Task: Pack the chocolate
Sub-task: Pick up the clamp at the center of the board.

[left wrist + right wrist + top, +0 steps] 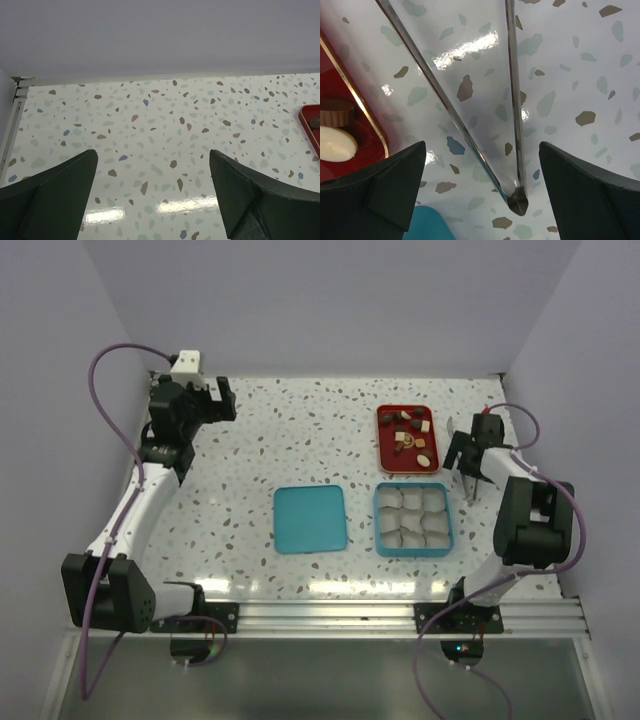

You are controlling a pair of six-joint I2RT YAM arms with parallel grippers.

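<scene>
Several small chocolates [407, 436], dark brown, light brown and cream, lie on a red tray [385, 456] at the back right. In the right wrist view a round brown piece [335, 111] and a cream piece [335, 144] show on the tray [350, 165]. A teal box [379, 525] holding crinkled paper cups [412, 518] stands in front of the tray. My right gripper [464, 454] [482, 150] is open, just right of the tray, hovering over metal tongs [485, 115] [469, 486] lying on the table. My left gripper [218, 398] [152, 165] is open and empty at the back left.
The teal lid [310, 518] lies flat left of the box. A corner of the teal box [425, 226] shows in the right wrist view. The tray's edge [310, 125] shows at the right of the left wrist view. Walls close the table on three sides.
</scene>
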